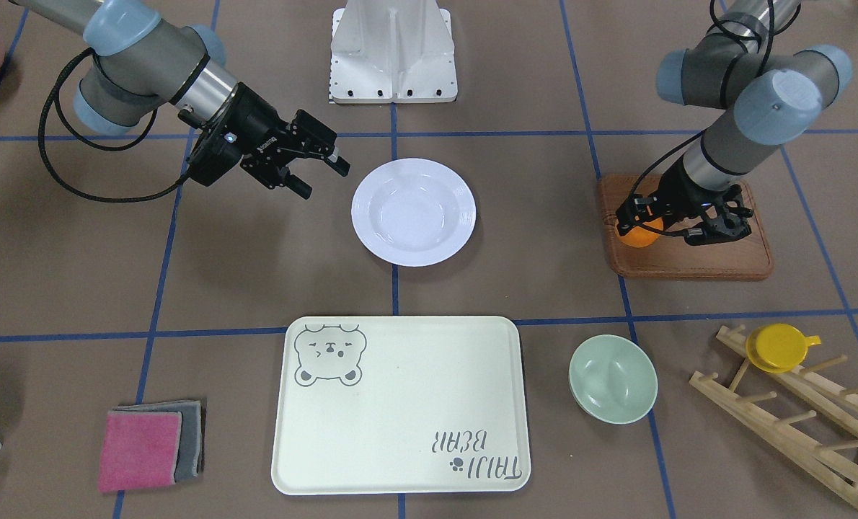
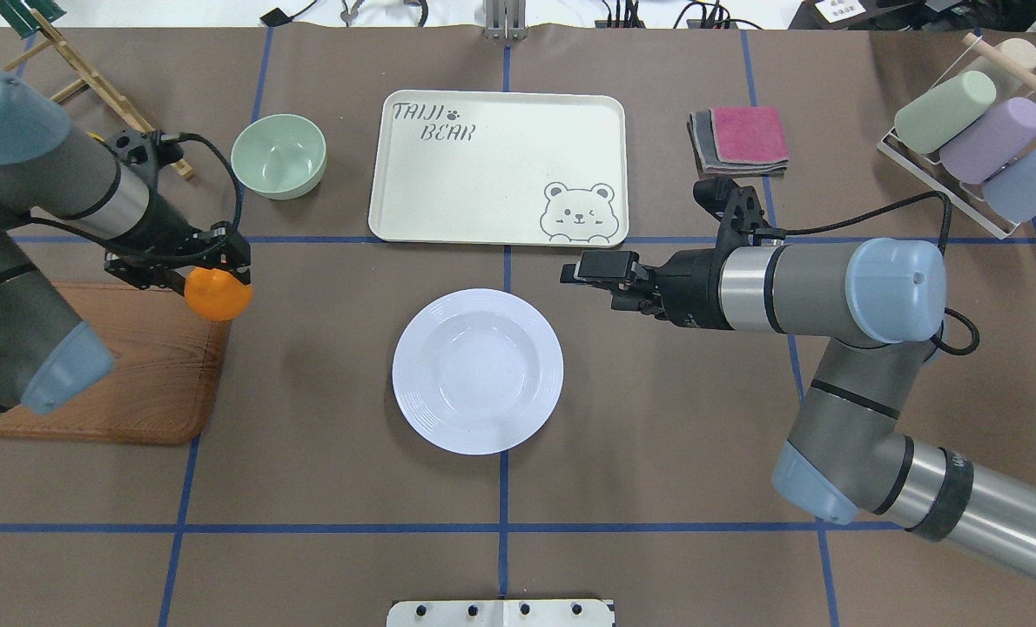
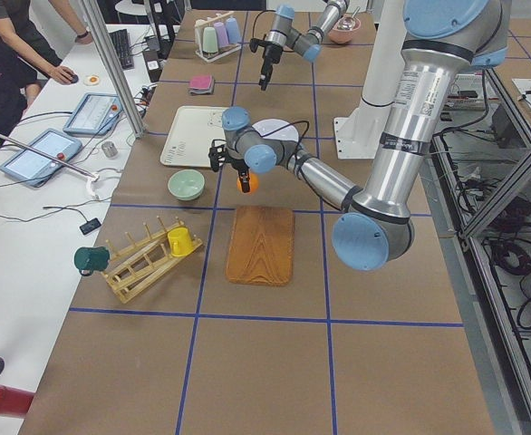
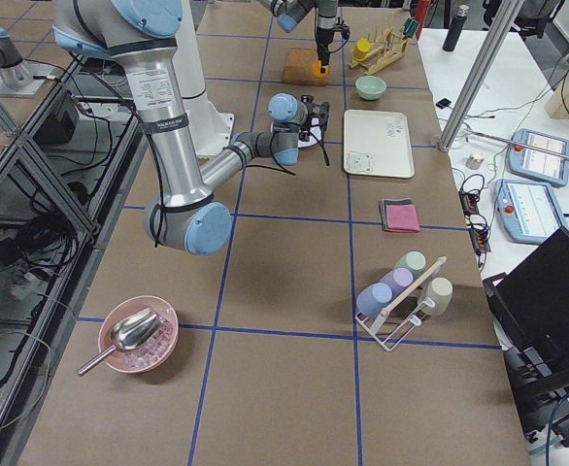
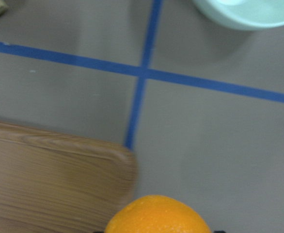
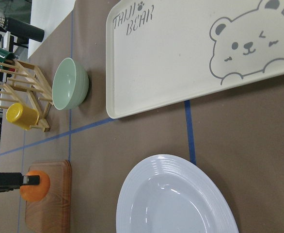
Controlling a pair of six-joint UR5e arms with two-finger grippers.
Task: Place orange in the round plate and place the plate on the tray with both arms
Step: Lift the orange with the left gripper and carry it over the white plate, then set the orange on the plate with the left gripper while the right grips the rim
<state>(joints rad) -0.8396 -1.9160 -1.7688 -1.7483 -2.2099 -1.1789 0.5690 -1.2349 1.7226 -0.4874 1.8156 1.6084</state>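
My left gripper (image 2: 213, 272) is shut on the orange (image 2: 218, 296) and holds it above the corner of the brown wooden board (image 2: 117, 374). The left wrist view shows the orange (image 5: 157, 216) at its bottom edge, over the board's corner. The white round plate (image 2: 477, 370) lies empty at the table's middle. Just beyond it, the cream tray (image 2: 496, 165) with the bear drawing holds nothing. My right gripper (image 1: 321, 176) hangs open beside the plate's rim, apart from it, with nothing between its fingers. In the right wrist view, the plate (image 6: 176, 199) is below and the tray (image 6: 181, 58) above.
A pale-green bowl (image 2: 278, 156) sits between the tray and a wooden rack carrying a yellow cup (image 1: 782, 347). Folded pink and grey cloths (image 2: 740, 138) lie on the tray's other side. A wire rack of pastel cups (image 2: 971, 131) stands at the far right.
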